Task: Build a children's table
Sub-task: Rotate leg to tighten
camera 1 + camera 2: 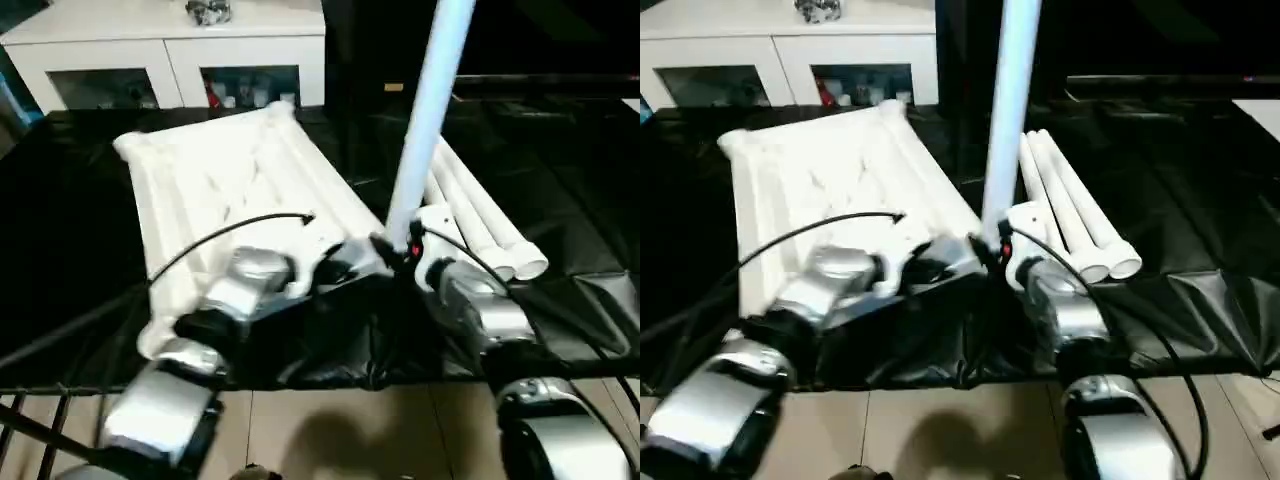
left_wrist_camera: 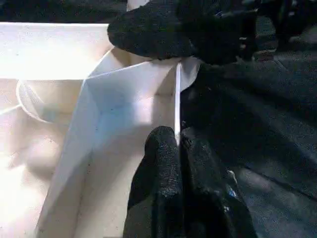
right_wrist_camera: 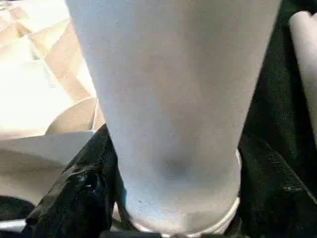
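Table, white plastic ribbed top (image 1: 215, 185) | I've got left gripper (image 2: 178, 144) pinching its corner rim, right gripper (image 1: 405, 250) around upright white tubular leg (image 1: 425, 120) | next: push leg down into socket

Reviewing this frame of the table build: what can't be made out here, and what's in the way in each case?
- Whether the upright leg is seated in its corner socket: both eye views, the two grippers crowd its foot.
- The leg's upper end: cut off by the top edge.
- Right gripper: its grip on the leg is unclear; in the right wrist view the leg blocks it.
- Tabletop: rib detail is washed out.
- Cabinet: contents too small to identify.
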Robot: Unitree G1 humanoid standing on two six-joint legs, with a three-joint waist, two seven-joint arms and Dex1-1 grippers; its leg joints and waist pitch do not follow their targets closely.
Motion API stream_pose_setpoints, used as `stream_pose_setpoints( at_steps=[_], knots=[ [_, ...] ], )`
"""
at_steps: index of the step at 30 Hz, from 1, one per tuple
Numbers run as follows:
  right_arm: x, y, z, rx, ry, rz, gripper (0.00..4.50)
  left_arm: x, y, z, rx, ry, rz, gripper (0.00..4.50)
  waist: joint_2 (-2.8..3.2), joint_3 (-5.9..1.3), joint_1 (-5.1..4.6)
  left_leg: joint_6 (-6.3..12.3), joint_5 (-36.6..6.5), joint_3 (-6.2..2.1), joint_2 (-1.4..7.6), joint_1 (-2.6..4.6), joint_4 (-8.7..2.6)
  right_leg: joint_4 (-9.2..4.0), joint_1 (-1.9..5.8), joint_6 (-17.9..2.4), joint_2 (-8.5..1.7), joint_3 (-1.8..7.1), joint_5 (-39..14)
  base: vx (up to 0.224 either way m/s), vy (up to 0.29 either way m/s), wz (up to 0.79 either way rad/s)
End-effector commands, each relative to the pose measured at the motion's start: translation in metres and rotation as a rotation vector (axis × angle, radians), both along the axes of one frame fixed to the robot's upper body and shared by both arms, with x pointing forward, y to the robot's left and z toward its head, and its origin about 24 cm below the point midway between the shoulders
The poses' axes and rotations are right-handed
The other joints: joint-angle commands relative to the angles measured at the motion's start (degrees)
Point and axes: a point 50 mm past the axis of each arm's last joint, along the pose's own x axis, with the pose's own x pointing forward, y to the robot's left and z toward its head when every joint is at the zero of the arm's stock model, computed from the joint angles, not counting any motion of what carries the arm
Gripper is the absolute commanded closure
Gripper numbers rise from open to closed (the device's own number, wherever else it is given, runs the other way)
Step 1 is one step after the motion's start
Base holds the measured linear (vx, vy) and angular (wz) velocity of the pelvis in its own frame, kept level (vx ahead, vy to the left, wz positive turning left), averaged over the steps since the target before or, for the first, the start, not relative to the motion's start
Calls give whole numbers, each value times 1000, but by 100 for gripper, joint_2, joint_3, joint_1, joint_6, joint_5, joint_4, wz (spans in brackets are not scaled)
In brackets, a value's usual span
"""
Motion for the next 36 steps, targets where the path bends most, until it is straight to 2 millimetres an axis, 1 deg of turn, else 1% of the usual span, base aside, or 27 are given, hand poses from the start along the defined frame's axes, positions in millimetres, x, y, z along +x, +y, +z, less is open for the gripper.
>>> stream_pose_setpoints(
  at_steps=[1, 4, 5, 7, 9, 10, 11, 13, 14, 15, 16, 17, 18, 19, 20, 21, 22, 23, 25, 26, 27, 28, 29, 31, 32, 33, 36],
  knots=[
    [-8, 33, -12, 46, 62, 112, 104, -2, -30, 18, -98, -69, -64, 450, -77, -367, 18, 334, -1351, -180, 334, 114, -381, -502, 216, -1308, -471, 277, -1118, 0, 0, 0],
    [-8, 33, -8, 63, 40, 159, 75, -3, -28, 17, -100, -72, -78, 450, -79, -359, 20, 413, -1304, -184, 337, 90, -384, -499, 239, -1310, -473, 265, -1143, 0, 0, 0],
    [-10, 30, -5, 61, 20, 236, 64, -5, -22, 17, -105, -80, -123, 450, -78, -362, 22, 422, -1346, -187, 338, 91, -383, -503, 249, -1301, -474, 259, -1216, 0, 0, 0],
    [-11, 25, -3, 65, 14, 291, 64, -7, -17, 17, -104, -82, -171, 450, -70, -364, 33, 456, -1328, -187, 353, 83, -380, -495, 250, -1307, -473, 260, -1169, 0, 0, 0],
    [-12, 22, -1, 63, 10, 338, 64, -9, -14, 17, -102, -75, -199, 450, -62, -378, 32, 517, -1173, -184, 365, 59, -372, -451, 259, -1371, -464, 251, -903, 0, 0, 0],
    [-14, 19, 0, 56, 4, 388, 64, -9, -11, 17, -100, -70, -220, 450, -68, -383, 40, 541, -1146, -176, 363, 66, -361, -449, 257, -1398, -459, 246, -846, 0, 0, 0],
    [-18, 15, 2, 52, 7, 473, 64, -11, -5, 16, -92, -60, -257, 450, -60, -386, 75, 610, -1080, -159, 359, 64, -335, -438, 260, -1443, -461, 243, -751, 0, 0, 0],
    [-20, 13, 3, 47, 12, 514, 64, -12, -3, 16, -86, -56, -276, 450, -52, -379, 97, 649, -1069, -157, 367, 61, -337, -441, 251, -1446, -455, 241, -738, 0, 0, 0],
    [-25, 9, 4, 26, 23, 612, 64, -13, 3, 15, -74, -41, -309, 450, -52, -382, 122, 646, -1084, -158, 375, 71, -336, -435, 246, -1441, -454, 243, -749, 0, 0, 0],
    [-27, 7, 4, 19, 27, 639, 64, -13, 5, 15, -70, -39, -319, 450, -56, -380, 153, 637, -1088, -161, 379, 70, -338, -433, 248, -1440, -459, 241, -784, 0, 0, 0],
    [-28, 6, 4, 12, 31, 662, 64, -13, 6, 15, -66, -37, -327, 450, -64, -375, 158, 629, -1095, -163, 382, 67, -343, -433, 248, -1431, -457, 241, -808, 0, 0, 0],
    [-33, 1, 5, -3, 48, 742, 64, -13, 11, 16, -58, -22, -356, 450, -60, -377, 171, 603, -1134, -162, 391, 82, -345, -434, 231, -1442, -466, 247, -848, 0, 0, 0],
    [-33, 1, 5, -3, 49, 744, 64, -13, 11, 16, -58, -21, -357, 450, -64, -376, 170, 601, -1156, -164, 384, 76, -343, -434, 240, -1441, -457, 241, -882, 0, 0, 0],
    [-34, 0, 5, -5, 56, 764, 64, -14, 13, 16, -56, -18, -365, 450, -57, -368, 185, 580, -1210, -160, 394, 88, -349, -448, 220, -1436, -465, 251, -968, 0, 0, 0],
    [-37, -3, 6, -17, 70, 821, 64, -14, 17, 17, -46, -3, -392, 450, -57, -377, 191, 554, -1211, -167, 397, 87, -350, -436, 229, -1439, -465, 249, -978, 0, 0, 0],
    [-38, -4, 6, -18, 81, 849, 64, -14, 19, 17, -43, 2, -410, 450, -71, -379, 205, 549, -1196, -168, 401, 89, -347, -435, 226, -1446, -470, 251, -955, 0, 0, 0],
    [-38, -4, 7, -18, 84, 856, 64, -14, 19, 17, -43, 5, -414, 450, -70, -378, 208, 553, -1184, -167, 399, 87, -347, -429, 227, -1456, -468, 250, -935, 0, 0, 0],
    [-40, -5, 7, -17, 101, 887, 78, -15, 21, 18, -42, 17, -434, 450, -65, -380, 219, 567, -1126, -168, 399, 85, -346, -418, 227, -1472, -467, 250, -860, 0, 0, 0],
    [-41, -5, 8, -16, 109, 905, 78, -15, 22, 19, -41, 21, -449, 450, -67, -380, 229, 569, -1117, -168, 402, 86, -343, -416, 224, -1477, -475, 252, -850, 0, 0, 0],
    [-41, -4, 8, -13, 117, 919, 105, -15, 23, 19, -37, 26, -459, 450, -65, -380, 236, 563, -1112, -166, 400, 85, -342, -420, 225, -1476, -478, 252, -871, 0, 0, 0],
    [-41, -4, 8, -13, 117, 919, 105, -15, 23, 19, -37, 26, -459, 450, -67, -385, 250, 559, -1085, -170, 401, 87, -343, -415, 230, -1470, -477, 252, -861, 0, 0, 0],
    [-43, -3, 9, -9, 126, 938, 111, -16, 23, 19, -35, 33, -470, 450, -52, -384, 254, 556, -1087, -170, 405, 89, -342, -413, 223, -1474, -479, 253, -859, 0, 0, 0],
    [-44, -3, 10, -4, 137, 964, 111, -16, 25, 18, -31, 48, -488, 450, -61, -387, 264, 553, -1084, -171, 402, 88, -343, -411, 227, -1473, -476, 251, -847, 0, 0, 0],
    [-45, -3, 9, -2, 142, 969, 141, -17, 25, 18, -30, 58, -497, 450, -57, -384, 272, 543, -1096, -170, 403, 89, -345, -414, 222, -1469, -479, 252, -852, 0, 0, 0],
    [-45, -3, 9, -1, 144, 971, 141, -17, 25, 18, -30, 64, -503, 450, -54, -388, 276, 532, -1098, -172, 405, 94, -344, -413, 222, -1473, -483, 252, -857, 0, 0, 0],
    [-46, -3, 9, -1, 147, 972, 145, -18, 26, 18, -30, 65, -506, 450, -31, -386, 282, 505, -1121, -176, 410, 98, -347, -414, 216, -1476, -486, 251, -886, 0, 0, 0],
    [-47, -3, 7, 3, 144, 960, 166, -18, 25, 17, -32, 69, -509, 450, -36, -384, 272, 441, -1192, -178, 408, 97, -357, -421, 225, -1468, -482, 254, -908, 0, 0, 0]
  ],
)
